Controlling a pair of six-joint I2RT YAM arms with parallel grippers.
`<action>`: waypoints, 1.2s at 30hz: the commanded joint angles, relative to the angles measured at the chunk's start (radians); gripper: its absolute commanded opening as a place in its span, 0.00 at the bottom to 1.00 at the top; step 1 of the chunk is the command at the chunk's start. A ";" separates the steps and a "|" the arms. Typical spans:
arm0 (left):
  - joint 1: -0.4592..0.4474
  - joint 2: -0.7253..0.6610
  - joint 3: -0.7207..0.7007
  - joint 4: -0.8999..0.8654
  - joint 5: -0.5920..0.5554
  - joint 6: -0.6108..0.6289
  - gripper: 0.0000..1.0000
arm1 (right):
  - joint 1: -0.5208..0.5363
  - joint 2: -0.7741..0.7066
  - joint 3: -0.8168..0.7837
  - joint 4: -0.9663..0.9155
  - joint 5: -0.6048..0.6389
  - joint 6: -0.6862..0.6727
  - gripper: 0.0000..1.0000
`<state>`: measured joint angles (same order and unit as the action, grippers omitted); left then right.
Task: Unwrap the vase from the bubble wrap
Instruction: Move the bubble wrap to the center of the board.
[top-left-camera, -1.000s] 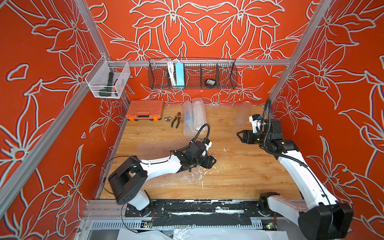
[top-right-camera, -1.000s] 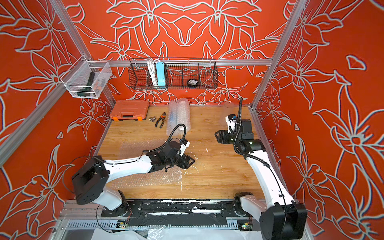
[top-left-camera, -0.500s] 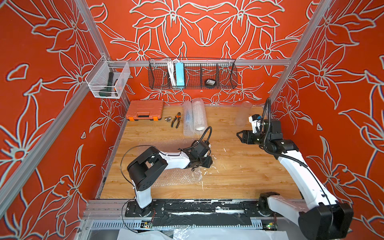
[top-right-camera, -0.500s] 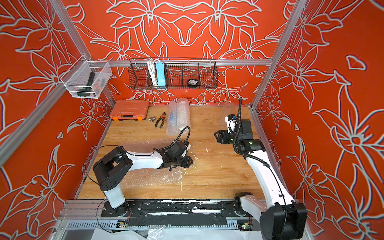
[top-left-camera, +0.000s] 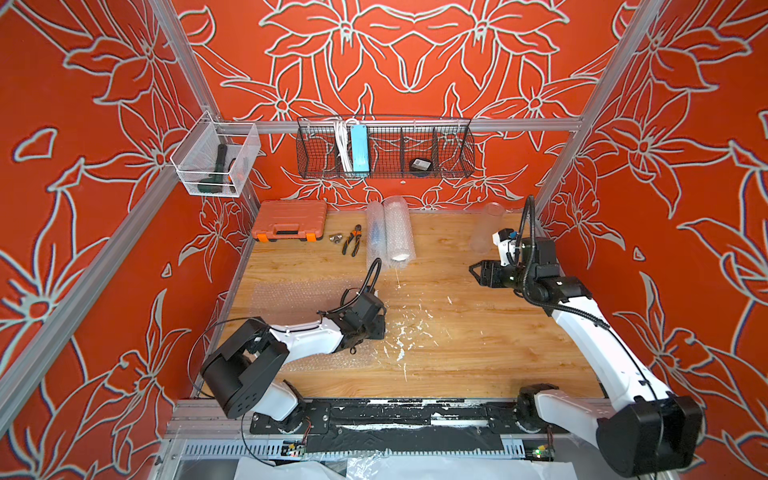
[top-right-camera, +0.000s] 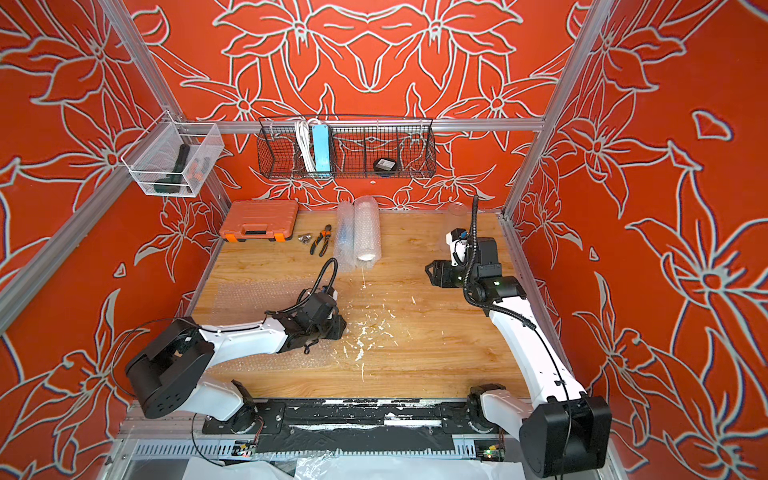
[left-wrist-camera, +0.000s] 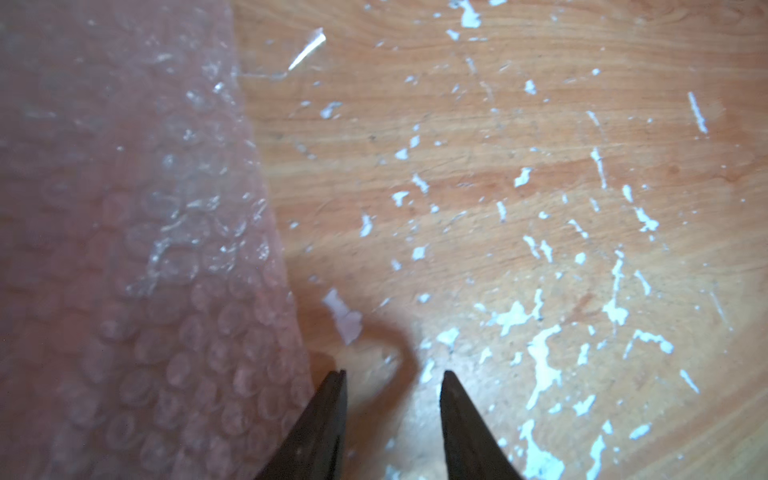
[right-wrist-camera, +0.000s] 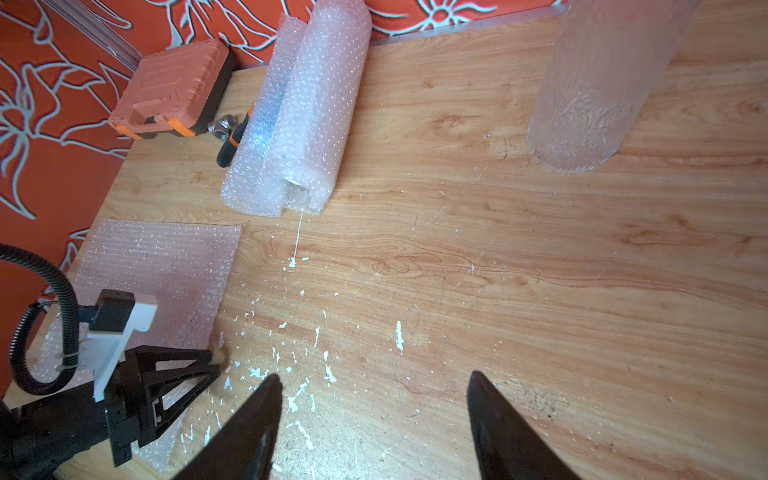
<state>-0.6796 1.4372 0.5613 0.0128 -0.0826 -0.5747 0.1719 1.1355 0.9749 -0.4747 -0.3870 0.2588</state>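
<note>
Bubble wrap: three pieces, one flat sheet and two rolls; all clear, colourless and dotted with small bubbles.
Flat sheet: spread on the table, nearer the robot than the orange tool case, with the left arm lying across it.
Rolls: side by side and touching, just right of the orange tool case, with one pair of pliers between. The slimmer roll shows something bluish inside; the fatter one has a white end.
Clear vase: one, bare and upright, well apart from the orange tool case on the opposite side.
Left gripper: fingers narrowly apart over bare wood, one tip at the flat sheet's edge.
Right gripper: fingers wide, holding nothing.
</note>
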 joint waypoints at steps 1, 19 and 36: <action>0.029 -0.046 -0.059 -0.134 -0.082 -0.044 0.40 | 0.023 0.020 0.002 0.022 -0.007 0.014 0.71; 0.086 -0.356 -0.052 -0.132 0.054 0.003 0.54 | 0.151 0.315 0.131 0.112 -0.062 0.044 0.71; 0.086 -0.564 -0.036 -0.215 0.047 0.062 0.58 | 0.204 0.837 0.578 0.062 -0.171 0.089 0.56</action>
<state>-0.5999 0.8825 0.5144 -0.1741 -0.0395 -0.5350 0.3637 1.9232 1.4963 -0.3744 -0.5259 0.3340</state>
